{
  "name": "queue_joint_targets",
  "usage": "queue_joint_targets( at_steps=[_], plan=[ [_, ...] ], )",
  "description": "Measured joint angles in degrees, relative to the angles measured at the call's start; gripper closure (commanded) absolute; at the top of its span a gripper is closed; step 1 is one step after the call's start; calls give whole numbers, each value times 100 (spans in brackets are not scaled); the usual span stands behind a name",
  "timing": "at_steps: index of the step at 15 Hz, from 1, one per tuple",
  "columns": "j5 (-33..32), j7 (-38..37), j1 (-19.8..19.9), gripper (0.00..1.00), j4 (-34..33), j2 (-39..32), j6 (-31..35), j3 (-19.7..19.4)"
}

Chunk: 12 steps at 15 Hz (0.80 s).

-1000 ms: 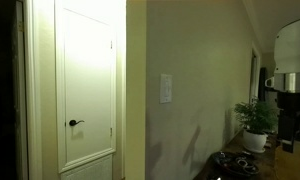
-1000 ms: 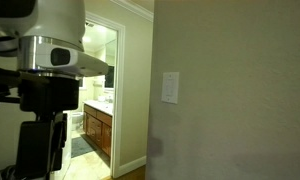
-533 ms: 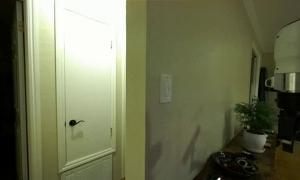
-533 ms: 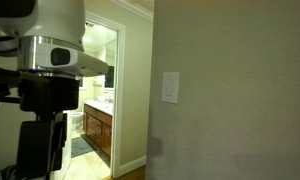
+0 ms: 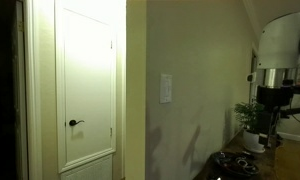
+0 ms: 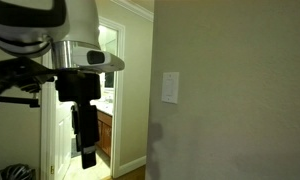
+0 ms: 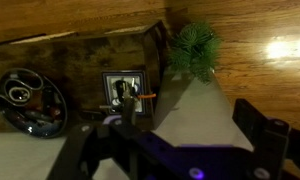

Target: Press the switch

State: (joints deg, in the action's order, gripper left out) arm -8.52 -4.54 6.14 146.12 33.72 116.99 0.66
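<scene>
The switch (image 5: 166,88) is a small white upright plate on the beige wall, at about chest height; it also shows in the other exterior view (image 6: 170,87). It is out of the wrist view. My gripper (image 6: 86,150) hangs downward from the white arm, well short of the wall and lower than the switch. It shows at the right edge in an exterior view (image 5: 269,122). In the wrist view the gripper (image 7: 185,125) has its dark fingers spread wide with nothing between them.
A white door with a black lever handle (image 5: 76,123) stands beside the wall corner. A potted plant (image 7: 193,48) and a dark round object (image 7: 28,100) sit on a counter below the arm. An open doorway shows a cabinet (image 6: 102,130).
The arm has swung toward the wall with the switch. The gripper still hangs in view in both exterior views.
</scene>
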Motion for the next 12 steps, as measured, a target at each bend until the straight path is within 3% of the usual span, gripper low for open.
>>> queue_joint_targets(
  at_steps=[7,12],
  plan=[
    [0,470,-469,0,-1076,-1443,636,51],
    [0,560,-481,0,-1349,-1746,636,73]
  ],
)
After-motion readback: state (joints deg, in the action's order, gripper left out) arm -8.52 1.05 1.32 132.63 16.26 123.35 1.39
